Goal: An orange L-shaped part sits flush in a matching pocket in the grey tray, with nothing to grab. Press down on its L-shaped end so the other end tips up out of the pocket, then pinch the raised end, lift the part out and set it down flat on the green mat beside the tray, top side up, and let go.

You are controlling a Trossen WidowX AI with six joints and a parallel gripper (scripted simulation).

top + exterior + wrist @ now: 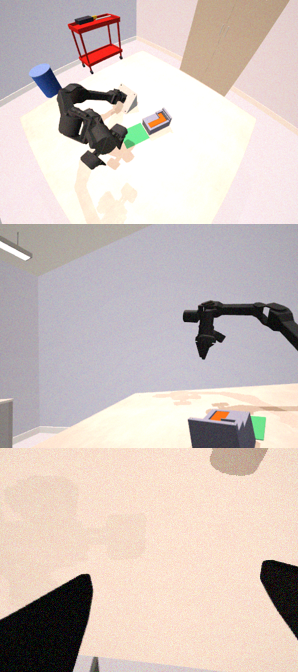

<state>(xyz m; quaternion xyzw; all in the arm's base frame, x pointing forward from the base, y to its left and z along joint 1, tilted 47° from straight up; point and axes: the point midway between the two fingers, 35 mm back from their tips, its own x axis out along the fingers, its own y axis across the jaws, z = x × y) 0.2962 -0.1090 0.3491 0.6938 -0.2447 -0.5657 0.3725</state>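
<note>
One arm, one gripper (204,355), hanging high above the table (194,156), fingers pointing down, spread wide with nothing between them. One grey tray (157,121), one orange part (154,121), one green mat (136,134). The part lies flush in the tray's pocket, well below the gripper and off to its side; the mat sits just beside the tray, on the arm's side of it. Also on the table: one pale wedge-shaped block (128,98) at the arm's base. Off the table: one red cart (95,39) with two shelves, a dark box and a yellow item on its upper shelf; one blue bin (45,80); one tall beige cabinet (228,42). Top view alone shows the L outline of the part, the cart, bin and cabinet. Exterior view alone shows the gripper's height over the table, plus one ceiling light (15,250); there the part (219,415) shows only as an orange patch in the tray (222,431), the mat (258,427) behind it. Wrist view shows two dark fingertips far apart at the frame's sides, bare table and soft shadows between them, and a sliver of grey at the bottom edge, too little to tell what it is.
</note>
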